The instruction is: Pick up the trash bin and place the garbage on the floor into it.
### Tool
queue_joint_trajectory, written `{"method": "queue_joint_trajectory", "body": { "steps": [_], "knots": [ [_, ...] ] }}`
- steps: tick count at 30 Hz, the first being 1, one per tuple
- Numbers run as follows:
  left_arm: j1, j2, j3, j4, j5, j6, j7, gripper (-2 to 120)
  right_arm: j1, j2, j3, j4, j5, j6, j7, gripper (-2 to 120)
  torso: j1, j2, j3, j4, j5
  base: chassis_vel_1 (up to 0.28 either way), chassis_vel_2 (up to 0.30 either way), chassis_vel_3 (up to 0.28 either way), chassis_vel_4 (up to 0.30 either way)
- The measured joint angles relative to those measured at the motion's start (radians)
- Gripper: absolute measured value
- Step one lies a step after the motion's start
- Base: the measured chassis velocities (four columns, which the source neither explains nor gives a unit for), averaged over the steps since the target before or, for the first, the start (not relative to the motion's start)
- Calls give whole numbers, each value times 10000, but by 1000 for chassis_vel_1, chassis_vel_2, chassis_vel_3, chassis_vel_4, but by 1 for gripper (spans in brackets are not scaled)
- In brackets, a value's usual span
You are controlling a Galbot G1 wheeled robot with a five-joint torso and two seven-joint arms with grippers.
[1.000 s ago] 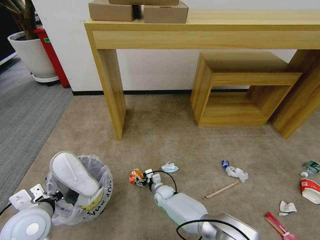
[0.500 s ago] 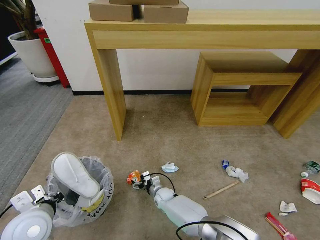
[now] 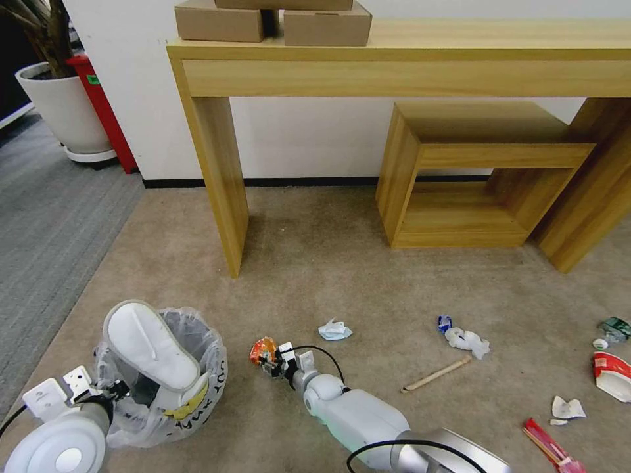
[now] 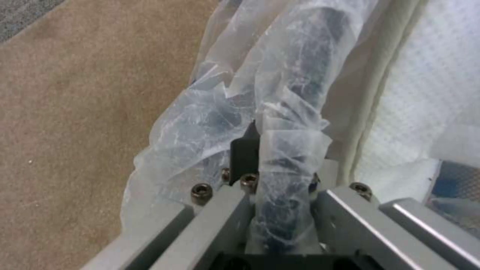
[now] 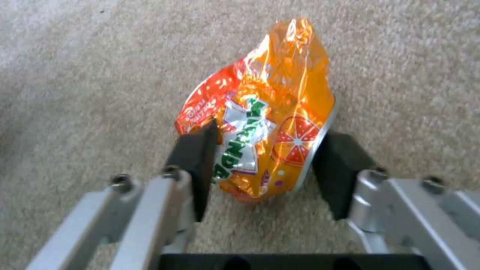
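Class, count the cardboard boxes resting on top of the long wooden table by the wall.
3: left box and right box side by side on the table; a third box sits across them. More may lie beyond the frame.

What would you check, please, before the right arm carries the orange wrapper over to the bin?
1. Right gripper shut on the orange wrapper: not yet, still closing.
2. Wrapper clear of the floor: cannot tell.
3. Left gripper clamped on the trash bin rim: ok.
4. Room in the bin: not ok, a white slipper lies across much of the opening.
5. Path between wrapper and bin free of litter: ok.
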Motion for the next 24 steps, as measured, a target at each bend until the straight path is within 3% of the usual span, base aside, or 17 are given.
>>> {"method": "queue_joint_trajectory", "body": {
  "steps": [9, 21, 24],
  "knots": [
    [58, 54, -89, -48, 51, -3, 6, 0, 105, 0, 121, 79, 71, 74, 97, 10, 0, 0, 0, 0, 0, 0, 0, 0, 0],
    [10, 146, -112, -57, -38, -23, 13, 0, 144, -1, 126, 916, -151, 277, 421, 10, 0, 0, 0, 0, 0, 0, 0, 0, 0],
    [-15, 183, -112, -36, -84, -30, 28, 0, 133, -2, 214, 1710, -235, 290, 673, 10, 0, 0, 0, 0, -1, 0, 0, 0, 0]
  ]
}}
